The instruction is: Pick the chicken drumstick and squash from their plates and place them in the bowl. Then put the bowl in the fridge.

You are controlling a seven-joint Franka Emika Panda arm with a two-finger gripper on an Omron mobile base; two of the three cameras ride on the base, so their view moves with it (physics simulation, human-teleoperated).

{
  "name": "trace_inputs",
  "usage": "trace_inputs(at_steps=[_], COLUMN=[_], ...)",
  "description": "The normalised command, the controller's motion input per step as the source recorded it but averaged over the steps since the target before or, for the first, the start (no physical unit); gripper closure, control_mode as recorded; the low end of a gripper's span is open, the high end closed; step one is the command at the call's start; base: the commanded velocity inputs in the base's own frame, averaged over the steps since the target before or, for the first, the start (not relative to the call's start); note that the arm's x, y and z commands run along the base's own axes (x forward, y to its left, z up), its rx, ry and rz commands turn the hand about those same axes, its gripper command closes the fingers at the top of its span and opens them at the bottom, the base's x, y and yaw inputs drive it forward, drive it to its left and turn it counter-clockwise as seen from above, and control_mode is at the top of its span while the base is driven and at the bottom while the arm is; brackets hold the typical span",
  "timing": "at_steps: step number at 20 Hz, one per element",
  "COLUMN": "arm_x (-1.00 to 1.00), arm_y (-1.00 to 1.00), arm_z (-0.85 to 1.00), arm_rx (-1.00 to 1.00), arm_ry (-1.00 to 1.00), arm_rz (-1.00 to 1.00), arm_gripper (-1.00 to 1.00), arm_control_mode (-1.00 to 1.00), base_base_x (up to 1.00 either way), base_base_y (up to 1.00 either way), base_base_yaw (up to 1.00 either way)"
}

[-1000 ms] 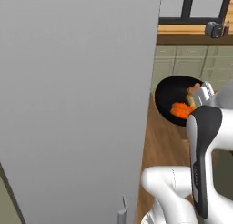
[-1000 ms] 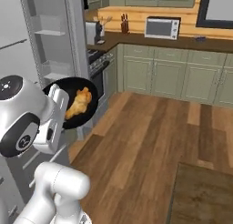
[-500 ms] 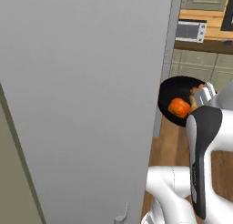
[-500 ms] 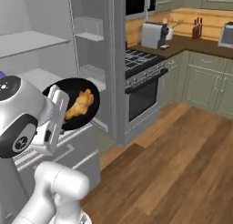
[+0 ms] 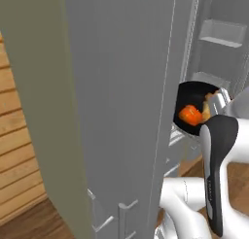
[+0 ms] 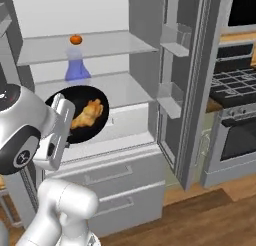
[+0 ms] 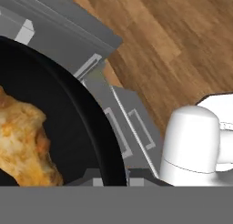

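Observation:
My gripper (image 6: 66,121) is shut on the rim of the glossy black bowl (image 6: 97,97) and holds it in the air before the open fridge (image 6: 100,42). The golden chicken drumstick (image 6: 87,114) lies inside the bowl. From the left base view the bowl (image 5: 192,94) also holds the orange squash (image 5: 189,114) beside the drumstick (image 5: 210,106), with the gripper (image 5: 218,101) at its right rim. In the hand view the bowl's rim (image 7: 102,136) curves past the drumstick (image 7: 22,136), and the gripper (image 7: 113,178) pinches that rim. The plates are out of view.
A translucent blue jug (image 6: 77,70) stands on a glass shelf, and an orange fruit (image 6: 75,39) sits on the shelf above. The open fridge door (image 6: 172,55) with bins stands right of the bowl. A stove (image 6: 235,115) is at far right. Pale drawers (image 6: 105,182) lie below.
The whole scene has swung from the kitchen counters and oven to the open fridge, so the base has moved. The bowl stays in my gripper with both foods inside.

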Motion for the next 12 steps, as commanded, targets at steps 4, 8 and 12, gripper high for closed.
trace_inputs(at_steps=[4, 8, 12], arm_x=[0.0, 0.0, 0.0], arm_y=[0.0, 0.0, 0.0], arm_z=[0.0, 0.0, 0.0], arm_rx=[0.0, 0.0, 0.0], arm_ry=[0.0, 0.0, 0.0], arm_rz=[0.0, 0.0, 0.0], arm_gripper=[1.0, 1.0, 1.0], arm_control_mode=[1.0, 1.0, 1.0], base_base_x=[0.1, 0.08, 0.37], base_base_y=[-0.54, -0.9, -0.71], base_base_yaw=[0.77, 0.57, 0.29])
